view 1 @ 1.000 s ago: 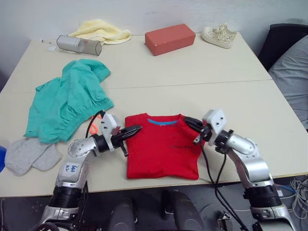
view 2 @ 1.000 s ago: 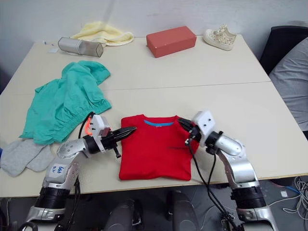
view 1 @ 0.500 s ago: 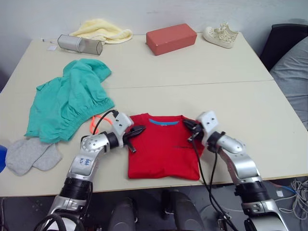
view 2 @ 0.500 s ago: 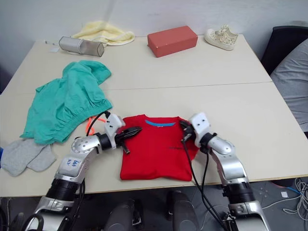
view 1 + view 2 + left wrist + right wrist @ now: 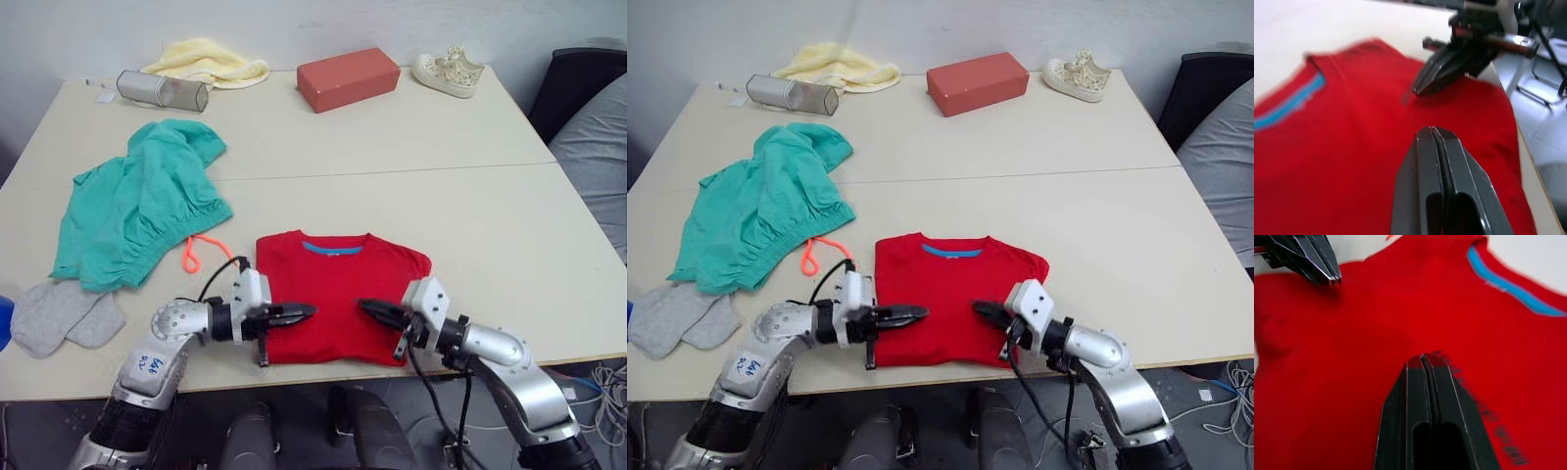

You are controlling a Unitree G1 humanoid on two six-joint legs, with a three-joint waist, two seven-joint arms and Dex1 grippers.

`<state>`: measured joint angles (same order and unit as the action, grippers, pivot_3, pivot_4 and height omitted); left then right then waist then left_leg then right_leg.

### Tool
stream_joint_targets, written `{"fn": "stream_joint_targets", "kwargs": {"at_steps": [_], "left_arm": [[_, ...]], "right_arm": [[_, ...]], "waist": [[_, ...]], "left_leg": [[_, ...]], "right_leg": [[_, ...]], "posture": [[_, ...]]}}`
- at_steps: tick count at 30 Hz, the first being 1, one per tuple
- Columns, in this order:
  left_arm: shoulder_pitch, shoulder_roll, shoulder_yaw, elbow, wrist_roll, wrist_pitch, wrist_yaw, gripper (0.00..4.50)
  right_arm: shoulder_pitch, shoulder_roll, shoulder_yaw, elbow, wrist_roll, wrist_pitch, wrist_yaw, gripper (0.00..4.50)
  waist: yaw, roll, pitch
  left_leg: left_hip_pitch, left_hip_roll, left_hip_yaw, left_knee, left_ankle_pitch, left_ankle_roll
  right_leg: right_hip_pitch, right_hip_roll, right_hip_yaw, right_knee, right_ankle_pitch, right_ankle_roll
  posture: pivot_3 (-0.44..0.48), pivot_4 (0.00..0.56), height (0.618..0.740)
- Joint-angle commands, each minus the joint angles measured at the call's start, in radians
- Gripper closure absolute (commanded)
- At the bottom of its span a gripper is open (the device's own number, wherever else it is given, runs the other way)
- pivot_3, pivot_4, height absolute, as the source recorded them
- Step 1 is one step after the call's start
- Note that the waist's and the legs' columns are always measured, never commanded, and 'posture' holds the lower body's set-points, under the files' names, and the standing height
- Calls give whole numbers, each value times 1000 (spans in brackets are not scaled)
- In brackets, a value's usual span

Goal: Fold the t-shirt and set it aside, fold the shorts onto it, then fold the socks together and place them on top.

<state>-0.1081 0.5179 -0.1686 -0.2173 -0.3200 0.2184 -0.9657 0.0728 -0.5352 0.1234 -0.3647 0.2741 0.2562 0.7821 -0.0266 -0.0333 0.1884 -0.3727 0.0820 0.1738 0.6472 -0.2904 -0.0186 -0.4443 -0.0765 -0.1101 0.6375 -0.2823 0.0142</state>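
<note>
The red t-shirt (image 5: 333, 284) lies folded into a flat rectangle near the table's front edge, blue neck label facing up. My left gripper (image 5: 306, 312) is shut and rests over the shirt's near left part, pointing right. Opposite it, my right gripper (image 5: 364, 305) is shut over the near right part, pointing left, with a small gap between the two tips. Both wrist views show the fingers (image 5: 1432, 147) (image 5: 1422, 367) pressed together with no cloth between them. The teal shorts (image 5: 137, 206) lie crumpled at the left, orange drawstring (image 5: 194, 255) trailing out. The grey socks (image 5: 61, 313) sit at the near left.
Along the far edge stand a silver cylinder (image 5: 162, 91), a pale yellow cloth (image 5: 206, 61), a red-brown box (image 5: 348, 78) and a cream shoe (image 5: 448, 70). A blue object (image 5: 3, 321) pokes in at the left edge. A dark chair (image 5: 578, 88) stands beyond the table's right side.
Both grippers have slid from the shirt's shoulder corners down toward its near edge and inward, so their tips now face each other over the cloth. The shirt stays flat.
</note>
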Motion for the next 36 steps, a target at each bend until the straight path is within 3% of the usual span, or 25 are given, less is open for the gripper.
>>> {"fn": "stream_joint_targets", "kwargs": {"at_steps": [1,4,8,11,12,16,19,25,28,36], "left_arm": [[28,19,7,5,42,-33,24,4469],[45,39,22,26,58,-40,26,4469],[63,55,51,50,-13,-83,-58,4469],[67,50,71,54,-48,-110,-96,4469],[68,47,82,54,-67,-126,-113,4495],[30,52,139,48,-182,-161,-221,4500],[9,69,146,38,-204,-141,-254,4500],[-19,76,147,40,-206,-126,-269,4500],[-20,76,145,36,-202,-120,-265,4500],[-9,75,138,9,-192,-103,-247,4500]], "right_arm": [[53,-39,-37,-38,-13,-37,4,4500],[100,-73,-117,-40,29,-42,20,4500],[171,-90,-287,-155,351,110,75,4500],[193,-131,-333,-202,440,204,76,4500],[209,-153,-358,-218,495,253,78,4333],[356,-377,-573,-143,1069,747,-119,3269],[391,-461,-582,-98,1232,862,-234,2224],[329,-437,-508,-30,1417,879,-457,108],[281,-413,-456,-7,1501,859,-541,48],[152,-394,-331,37,1525,858,-652,48]], "waist": [[1,0,0],[2,0,0],[3,0,0],[-1,0,0],[0,0,0],[13,1,0],[24,-2,0],[25,-2,0],[26,-1,0],[24,-3,-1]], "left_leg": [[0,0,0,0,0,0],[0,0,0,0,-1,0],[-1,0,-1,-1,0,1],[-1,1,-1,0,0,2],[-1,1,-1,0,0,1],[-2,0,-3,0,0,2],[-2,0,-3,0,1,7],[-4,0,-8,-1,1,6],[-5,0,-8,-1,0,7],[-5,1,-7,0,-1,8]], "right_leg": [[0,0,0,-1,0,0],[0,0,0,-2,0,0],[0,0,0,-2,0,0],[0,1,0,-2,0,0],[0,1,0,-3,0,0],[1,0,-1,-4,0,0],[2,2,-1,-8,1,0],[3,7,1,-15,4,5],[3,8,1,-16,4,5],[2,9,3,-16,5,5]], "posture": [[0,150,740],[0,150,740],[0,150,740],[0,150,740],[0,150,740],[0,150,740],[0,150,740],[0,150,740],[0,150,740],[0,150,740]]}}
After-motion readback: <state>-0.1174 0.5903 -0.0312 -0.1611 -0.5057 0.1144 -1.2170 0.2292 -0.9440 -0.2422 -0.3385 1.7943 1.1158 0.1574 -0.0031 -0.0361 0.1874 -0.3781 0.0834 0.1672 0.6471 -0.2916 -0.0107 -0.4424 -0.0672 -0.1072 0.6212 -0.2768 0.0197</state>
